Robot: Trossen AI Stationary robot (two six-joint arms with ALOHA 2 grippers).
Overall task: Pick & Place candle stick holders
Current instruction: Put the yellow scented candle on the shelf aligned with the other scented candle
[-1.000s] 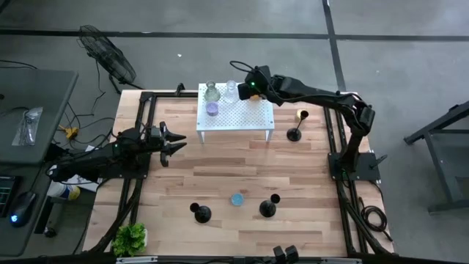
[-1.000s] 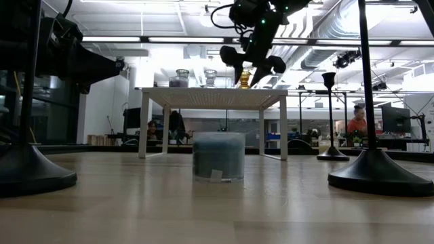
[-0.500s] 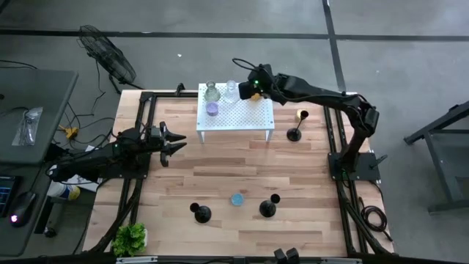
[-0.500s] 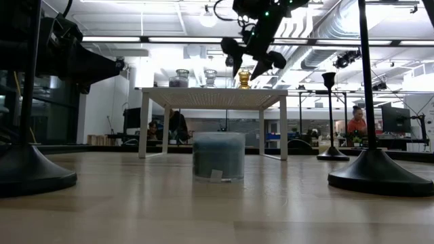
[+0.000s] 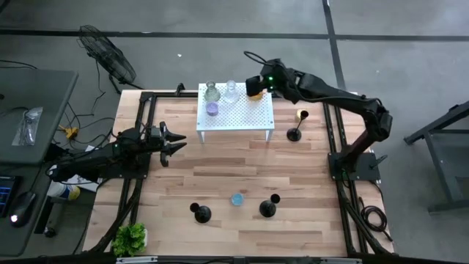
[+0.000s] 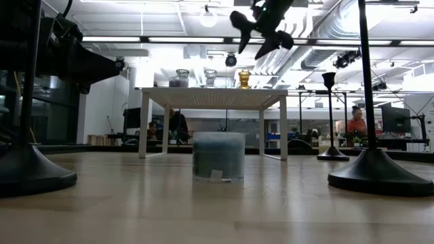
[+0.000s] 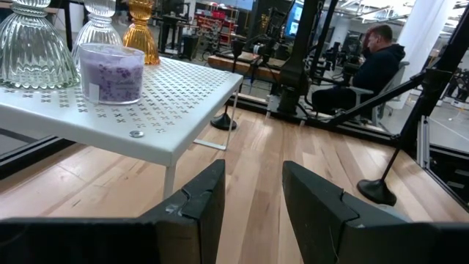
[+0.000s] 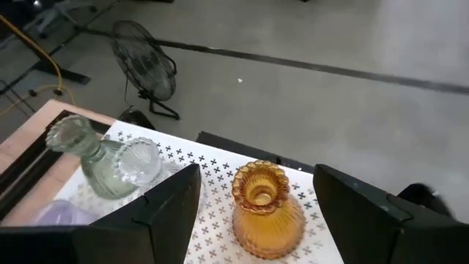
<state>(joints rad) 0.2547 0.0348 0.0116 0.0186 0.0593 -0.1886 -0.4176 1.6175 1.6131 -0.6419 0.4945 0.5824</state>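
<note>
An amber glass holder point(image 8: 264, 209) stands on its base at the far right corner of the white perforated stand point(image 5: 242, 114). My right gripper point(image 6: 261, 30) hangs open above it, a finger to each side, touching nothing. A greenish glass point(image 5: 212, 92), a clear glass point(image 5: 230, 91) and a purple jar point(image 5: 212, 108) also stand on the stand. Three black holders point(image 5: 200, 213) point(image 5: 268, 207) point(image 5: 294, 134), a blue jar point(image 5: 237, 199) and a yellow cup point(image 5: 303, 116) stand on the table. My left gripper point(image 5: 176, 141) waits open at the table's left.
Black frame rails run along the table's left and right sides. A small green plant point(image 5: 130, 238) sits at the near left corner. Bare wood lies between the stand and the near row of holders. People sit in the room beyond the table.
My right gripper has risen from around the amber holder and now hangs above it. The amber holder has stayed upright on the stand.
</note>
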